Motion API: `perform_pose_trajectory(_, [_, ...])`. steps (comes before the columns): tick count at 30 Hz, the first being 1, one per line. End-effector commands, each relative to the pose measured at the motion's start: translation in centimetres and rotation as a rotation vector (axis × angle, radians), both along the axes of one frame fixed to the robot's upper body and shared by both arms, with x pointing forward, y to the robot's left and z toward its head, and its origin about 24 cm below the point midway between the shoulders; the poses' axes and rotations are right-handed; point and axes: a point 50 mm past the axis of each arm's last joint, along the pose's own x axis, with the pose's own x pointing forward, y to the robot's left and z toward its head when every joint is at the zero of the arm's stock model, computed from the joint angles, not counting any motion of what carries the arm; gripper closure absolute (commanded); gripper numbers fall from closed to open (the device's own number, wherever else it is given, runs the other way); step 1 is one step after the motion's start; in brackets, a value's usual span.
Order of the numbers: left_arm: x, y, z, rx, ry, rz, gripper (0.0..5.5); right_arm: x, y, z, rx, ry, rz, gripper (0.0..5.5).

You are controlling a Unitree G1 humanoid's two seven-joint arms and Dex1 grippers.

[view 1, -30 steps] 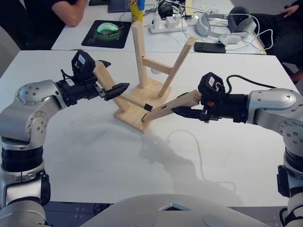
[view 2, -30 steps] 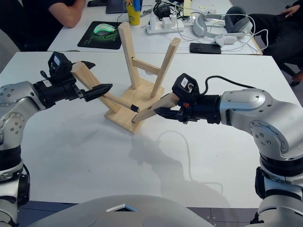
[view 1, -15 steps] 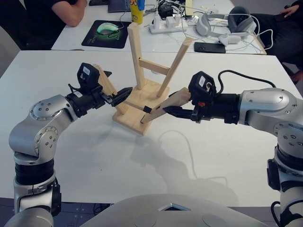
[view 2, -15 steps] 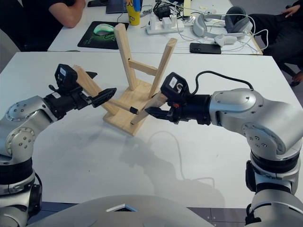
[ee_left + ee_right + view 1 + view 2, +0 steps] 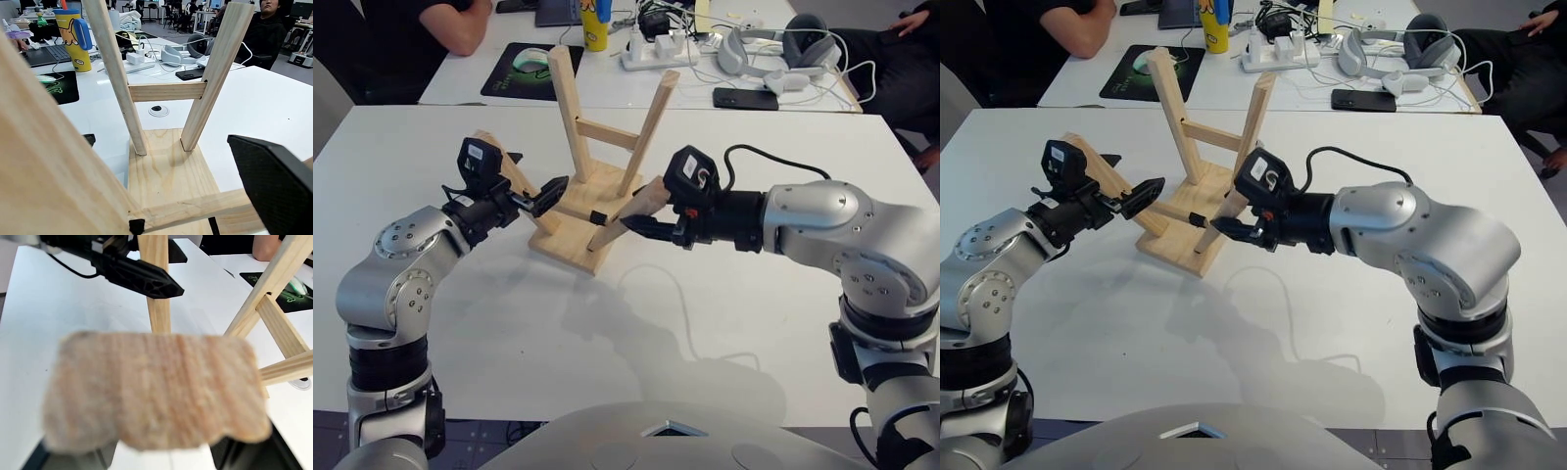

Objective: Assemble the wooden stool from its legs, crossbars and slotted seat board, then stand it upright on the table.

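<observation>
well, the stool [image 5: 166, 166] sits upside down near the middle of the white worktop [image 5: 509, 323], its seat board [image 5: 570, 245] down on the surface and all four legs pointing up. the two far legs [image 5: 568, 113] stand close to upright, leaning a little apart, and a crossbar [image 5: 607, 135] joins them about halfway up. the two near legs splay outward, one toward each arm, and a thinner lower crossbar [image 5: 195, 208] runs between them just above the board. the left claw [image 5: 540, 174] straddles the near left leg [image 5: 44, 147] with its fingers spread wide: the leg lies close by one finger, and the other finger [image 5: 274, 186] stands clear of the wood, with the board visible in the gap. the right claw [image 5: 644, 217] grips the upper end of the near right leg [image 5: 610, 231], with the dark fingers on either side of the blurred end grain in the right wrist view. whether the board lies fully flat or is tipped slightly, i cannot tell. beyond the worktop, a second table carries a yellow cup [image 5: 73, 36], a mouse pad [image 5: 524, 73], a phone [image 5: 744, 97] and headphones [image 5: 773, 59].
</observation>
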Motion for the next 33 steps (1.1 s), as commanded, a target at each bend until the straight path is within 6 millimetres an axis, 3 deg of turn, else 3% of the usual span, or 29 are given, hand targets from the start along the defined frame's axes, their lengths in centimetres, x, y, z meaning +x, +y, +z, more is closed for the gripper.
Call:
perform_pose_trajectory(1, [-0.6,-1.7,-1.3,-0.045,0.064,-0.091,0.50,0.8,0.4,-0.1,-0.048,0.046,0.003,3.43])
perform_pose_trajectory(10, [-0.6,-1.6,-1.6,-0.058,0.070,-0.071,0.50,0.6,2.2,-1.3,-0.165,-0.002,0.078,3.43])
perform_pose_trajectory(18, [-0.8,-1.5,-2.2,-0.098,0.073,-0.037,0.50,1.2,3.7,-2.5,-0.189,0.079,0.122,3.43])
perform_pose_trajectory(22, [-0.9,-1.9,-2.7,-0.107,0.075,-0.029,0.50,1.2,4.3,-2.4,-0.097,0.175,0.151,3.43])
perform_pose_trajectory(33, [-0.4,-2.1,-2.9,-0.116,0.068,-0.035,0.50,1.9,5.3,-4.8,-0.231,0.202,0.135,3.43])
